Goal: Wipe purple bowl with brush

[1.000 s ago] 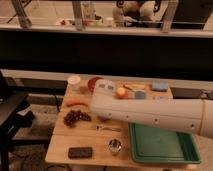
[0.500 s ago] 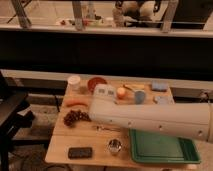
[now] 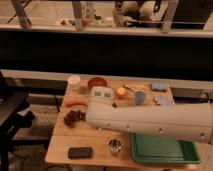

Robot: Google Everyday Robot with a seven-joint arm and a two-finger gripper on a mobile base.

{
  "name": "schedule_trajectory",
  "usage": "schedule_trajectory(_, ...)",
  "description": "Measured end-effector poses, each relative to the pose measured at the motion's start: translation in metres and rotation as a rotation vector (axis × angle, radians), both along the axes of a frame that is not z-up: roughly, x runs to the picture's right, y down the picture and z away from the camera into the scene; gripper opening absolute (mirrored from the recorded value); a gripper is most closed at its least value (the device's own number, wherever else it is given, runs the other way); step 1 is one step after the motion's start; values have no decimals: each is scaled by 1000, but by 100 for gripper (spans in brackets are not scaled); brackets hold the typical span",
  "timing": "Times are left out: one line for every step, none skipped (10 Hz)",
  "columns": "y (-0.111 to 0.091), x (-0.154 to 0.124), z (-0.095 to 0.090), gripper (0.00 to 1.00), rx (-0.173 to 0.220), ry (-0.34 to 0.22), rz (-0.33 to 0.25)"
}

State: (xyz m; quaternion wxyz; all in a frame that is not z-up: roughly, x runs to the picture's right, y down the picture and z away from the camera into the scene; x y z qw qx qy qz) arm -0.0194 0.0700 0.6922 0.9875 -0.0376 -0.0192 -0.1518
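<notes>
My white arm (image 3: 150, 122) reaches from the right across the middle of the wooden table (image 3: 60, 145). Its pale wrist block (image 3: 102, 93) sits just in front of the orange-red bowl (image 3: 97, 82). The gripper itself is hidden behind the arm, somewhere near the arm's left end. The purple bowl does not show; it is out of view or covered by the arm. The brush does not show either.
A white cup (image 3: 75, 81), a carrot (image 3: 76, 102) and grapes (image 3: 74, 117) are on the left. A black slab (image 3: 80, 152) and a metal cup (image 3: 115, 146) are in front, a green tray (image 3: 162, 148) front right. An orange fruit (image 3: 121, 92), a blue cup (image 3: 139, 96) and a blue sponge (image 3: 160, 86) are at the back.
The arm has shifted a little toward the table's front. It now covers the middle of the table and the thin silver utensil.
</notes>
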Motion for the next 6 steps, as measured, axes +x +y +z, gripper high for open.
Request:
schedule_trajectory(-2, 7, 2, 0, -1, 20, 5)
schedule_trajectory(-5, 14, 4, 0, -2, 40, 7)
schedule_trajectory(-12, 18, 9, 0, 0, 52, 7)
schedule_trajectory(-17, 22, 14, 0, 0, 67, 6)
schedule_trajectory(-23, 25, 18, 0, 1, 81, 4)
schedule_trajectory(-28, 26, 22, 0, 2, 95, 2)
